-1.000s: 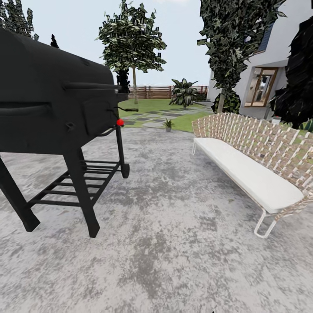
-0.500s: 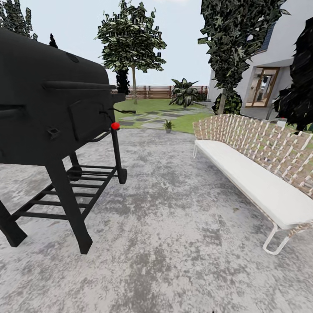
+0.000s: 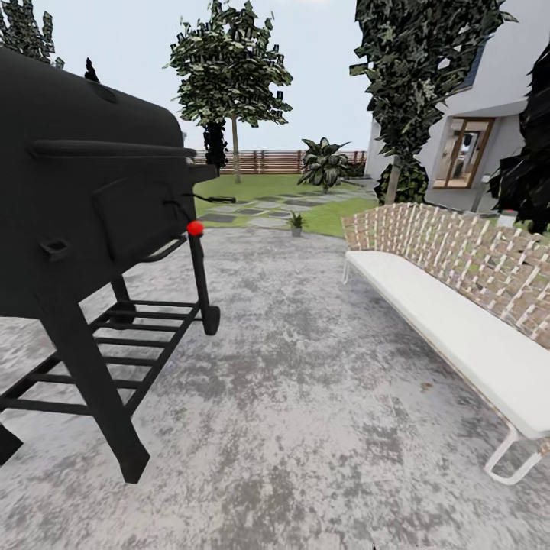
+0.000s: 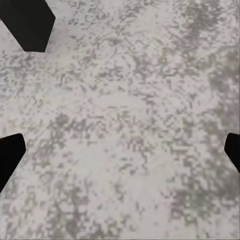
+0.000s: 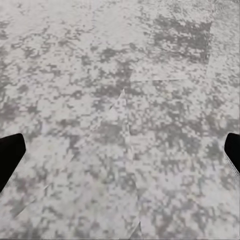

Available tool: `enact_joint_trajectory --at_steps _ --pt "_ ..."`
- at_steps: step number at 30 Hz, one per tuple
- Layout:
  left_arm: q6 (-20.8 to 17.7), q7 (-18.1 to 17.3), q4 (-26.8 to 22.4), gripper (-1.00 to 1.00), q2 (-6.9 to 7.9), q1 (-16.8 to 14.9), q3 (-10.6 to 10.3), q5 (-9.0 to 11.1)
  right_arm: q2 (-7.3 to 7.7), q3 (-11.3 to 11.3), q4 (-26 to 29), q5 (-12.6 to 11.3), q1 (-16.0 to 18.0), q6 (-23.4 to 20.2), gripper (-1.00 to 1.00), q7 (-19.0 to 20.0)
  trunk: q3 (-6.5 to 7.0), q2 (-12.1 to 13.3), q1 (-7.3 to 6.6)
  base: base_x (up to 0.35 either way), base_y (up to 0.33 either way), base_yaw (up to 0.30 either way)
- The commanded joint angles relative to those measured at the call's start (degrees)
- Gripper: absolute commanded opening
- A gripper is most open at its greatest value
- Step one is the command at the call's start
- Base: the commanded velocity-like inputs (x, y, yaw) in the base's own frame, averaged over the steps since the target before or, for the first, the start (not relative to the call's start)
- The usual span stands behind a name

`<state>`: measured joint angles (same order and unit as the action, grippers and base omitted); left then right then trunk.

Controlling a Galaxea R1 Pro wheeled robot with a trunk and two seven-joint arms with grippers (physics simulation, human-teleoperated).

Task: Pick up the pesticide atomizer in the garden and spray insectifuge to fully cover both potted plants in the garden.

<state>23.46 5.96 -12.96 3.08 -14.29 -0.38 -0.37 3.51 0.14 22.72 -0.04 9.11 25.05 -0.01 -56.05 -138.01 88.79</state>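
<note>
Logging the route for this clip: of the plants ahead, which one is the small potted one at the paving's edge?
The little potted plant at the paving's far edge, low leaves in a grey pot. The broad-leaved bush stands farther back by the fence, far bigger, no pot visible.

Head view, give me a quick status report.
Both claws open, empty, over grey paving. One potted plant far ahead at the lawn edge. Black grill at left, white bench at right, lane between.

No lettering, label, brand, number or sign can be read anywhere here, neither on the black grill (image 3: 84, 191) at nine o'clock nor on the house (image 3: 489, 114) at two o'clock.
</note>
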Motion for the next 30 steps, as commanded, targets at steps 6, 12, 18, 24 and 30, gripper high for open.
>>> enact_joint_trajectory --at_steps 6,12,18,24,30 --pt "0.18 0.19 0.06 1.00 0.02 0.03 -0.06 -0.08 0.01 0.03 -0.04 0.04 0.03 0.18 1.00 0.17 -0.05 -0.02 0.02 0.339 0.000 0.000" --pt "0.10 0.19 0.09 1.00 0.00 -0.02 -0.06 -0.20 0.01 0.04 -0.04 0.05 0.03 0.18 1.00 0.19 -0.05 -0.02 0.02 0.339 -0.001 0.000" --pt "0.09 0.19 0.05 1.00 0.00 -0.20 -0.08 -0.24 0.01 0.04 -0.04 0.12 0.03 0.18 1.00 0.17 -0.05 -0.02 0.02 0.327 -0.106 0.000" --pt "0.09 0.19 0.05 1.00 0.00 -0.21 -0.08 -0.24 0.01 0.04 -0.04 0.13 0.03 0.18 1.00 0.12 -0.05 -0.02 0.02 0.302 -0.190 0.000" --pt "0.09 0.19 0.05 1.00 0.00 -0.21 -0.15 -0.25 0.01 0.04 -0.04 0.13 0.03 0.18 1.00 0.17 -0.05 -0.02 0.02 0.287 -0.204 0.000"
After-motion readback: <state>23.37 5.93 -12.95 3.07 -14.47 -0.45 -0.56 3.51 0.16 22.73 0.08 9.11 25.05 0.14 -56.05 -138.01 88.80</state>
